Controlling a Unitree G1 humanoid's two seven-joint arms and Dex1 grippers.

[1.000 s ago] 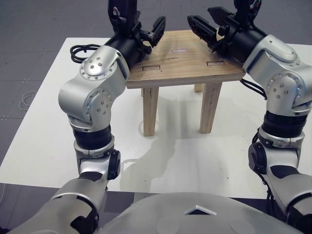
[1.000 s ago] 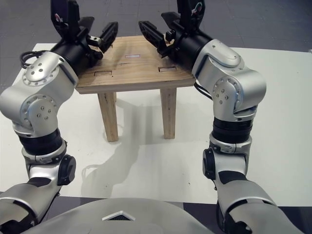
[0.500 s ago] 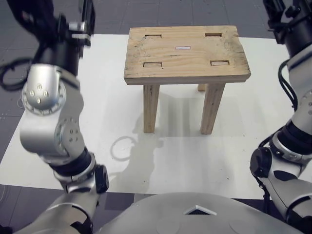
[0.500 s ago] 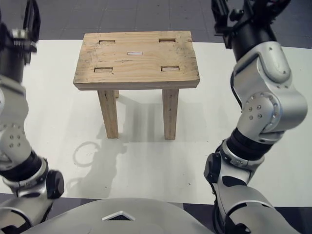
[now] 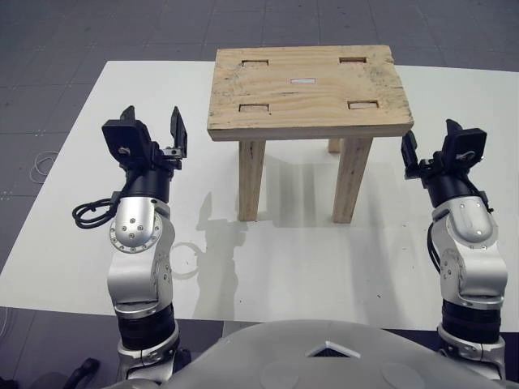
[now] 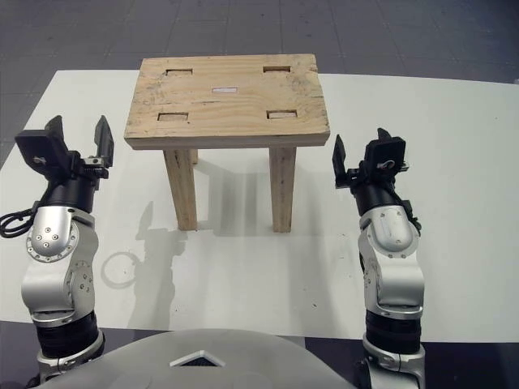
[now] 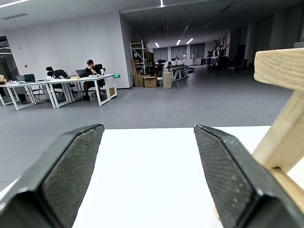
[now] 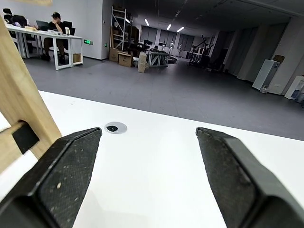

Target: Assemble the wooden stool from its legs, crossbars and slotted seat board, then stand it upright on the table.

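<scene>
The wooden stool [image 5: 306,91] stands upright on the white table [image 5: 308,267], its slotted seat board on top and its legs beneath. My left gripper [image 5: 150,134] is held up to the left of the stool, apart from it, open and holding nothing. My right gripper [image 5: 442,146] is held up to the right of the stool, also open and holding nothing. In the left wrist view a stool leg [image 7: 282,137] shows beside the wide-apart fingers [image 7: 71,175]. In the right wrist view another leg [image 8: 19,109] with a crossbar slot stands beside the right gripper [image 8: 152,175].
A black cable [image 5: 89,215] loops in the air from my left arm. A small round hole [image 8: 113,128] sits in the tabletop beyond the right gripper. Bare table lies in front of the stool and on both sides, with dark floor past the edges.
Both grippers have come away from the stool's seat, swung outward and dropped to the sides. The stool has stayed where it was.
</scene>
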